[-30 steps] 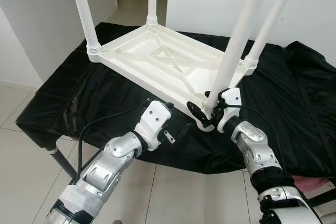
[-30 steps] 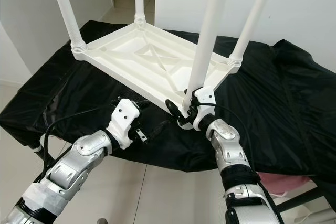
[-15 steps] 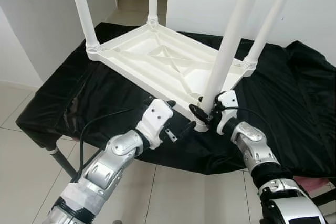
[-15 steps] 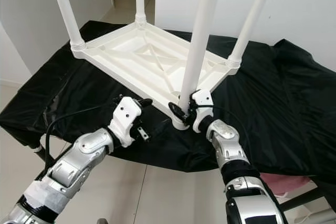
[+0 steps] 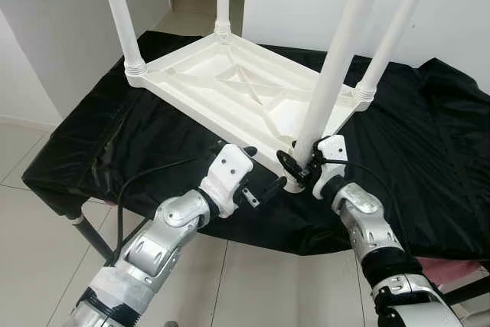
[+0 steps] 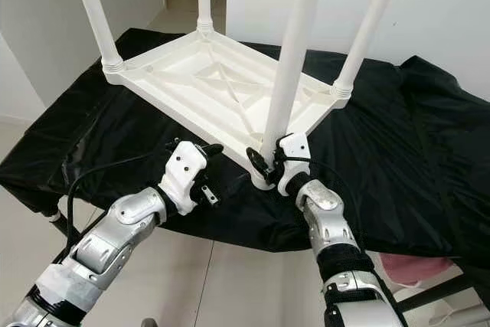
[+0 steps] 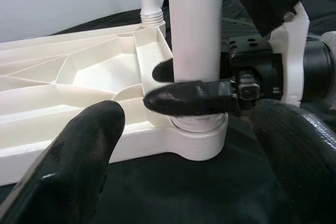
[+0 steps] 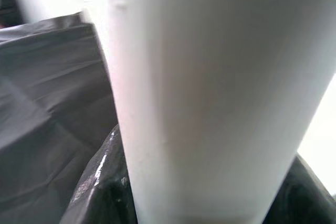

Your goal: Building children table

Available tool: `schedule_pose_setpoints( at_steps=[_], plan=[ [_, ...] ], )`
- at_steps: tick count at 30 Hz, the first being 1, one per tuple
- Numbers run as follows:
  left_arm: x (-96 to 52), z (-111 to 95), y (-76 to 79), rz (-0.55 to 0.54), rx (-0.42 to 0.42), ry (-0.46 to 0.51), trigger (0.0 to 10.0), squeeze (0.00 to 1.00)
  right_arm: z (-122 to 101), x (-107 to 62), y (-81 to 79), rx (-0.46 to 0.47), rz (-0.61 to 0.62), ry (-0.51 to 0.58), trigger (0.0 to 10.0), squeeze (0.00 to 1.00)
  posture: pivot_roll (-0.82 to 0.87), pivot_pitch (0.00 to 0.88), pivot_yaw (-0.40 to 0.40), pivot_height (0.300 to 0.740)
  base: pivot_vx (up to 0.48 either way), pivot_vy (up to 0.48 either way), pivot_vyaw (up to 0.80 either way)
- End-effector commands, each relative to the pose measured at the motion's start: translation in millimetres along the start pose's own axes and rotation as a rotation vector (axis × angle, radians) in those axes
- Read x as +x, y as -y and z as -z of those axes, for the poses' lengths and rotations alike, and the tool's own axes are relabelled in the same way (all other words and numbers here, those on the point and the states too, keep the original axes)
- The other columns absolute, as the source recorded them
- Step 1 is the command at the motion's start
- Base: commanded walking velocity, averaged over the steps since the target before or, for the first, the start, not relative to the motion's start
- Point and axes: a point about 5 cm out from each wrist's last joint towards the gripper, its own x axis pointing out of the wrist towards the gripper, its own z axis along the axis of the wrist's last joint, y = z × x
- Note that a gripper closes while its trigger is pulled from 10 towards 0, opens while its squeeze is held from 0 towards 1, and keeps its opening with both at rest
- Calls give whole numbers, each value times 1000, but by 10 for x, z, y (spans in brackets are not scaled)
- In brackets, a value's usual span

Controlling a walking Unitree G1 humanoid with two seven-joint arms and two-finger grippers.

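A white plastic children's table (image 5: 230, 89) is seen upside down on a black cloth (image 5: 429, 135) draped over a stand, its four legs pointing up. The nearest leg (image 5: 329, 89), at the corner closest to the robot, is clamped at its base by the right gripper (image 7: 197, 95). The left gripper (image 5: 264, 181) is held open just beside that corner, nothing gripped.

Silver jointed arms, white wrist housings, black cables
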Motion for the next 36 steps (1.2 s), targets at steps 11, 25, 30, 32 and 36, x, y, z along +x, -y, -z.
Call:
schedule_pose_setpoints(
  at_steps=[11, 25, 30, 32, 36],
  plan=[
    [-51, 136, 101, 100, -57, -39, 10000, 0, 105, -216, -78, 103, 417, -47, 10000, 0, -10, 85, -30, 740, 0, 0, 0],
    [-37, 126, 115, 92, -64, -31, 10000, 0, 1, -149, -405, 178, 539, -27, 10000, 0, -9, 86, -28, 740, 0, 0, 0],
    [-39, 126, 111, 85, -66, -29, 10000, 0, -28, -151, -410, 178, 548, -23, 10000, 0, -9, 86, -31, 740, 0, 0, 0],
    [-36, 123, 115, 86, -67, -28, 10000, 0, -44, -161, -378, 181, 557, -15, 10000, 1000, -10, 84, -32, 740, 0, 0, 0],
    [-33, 123, 117, 84, -65, -27, 10000, 0, -80, -212, -302, 189, 518, 18, 10000, 1000, -12, 84, -34, 740, 0, 0, 0]
  ],
)
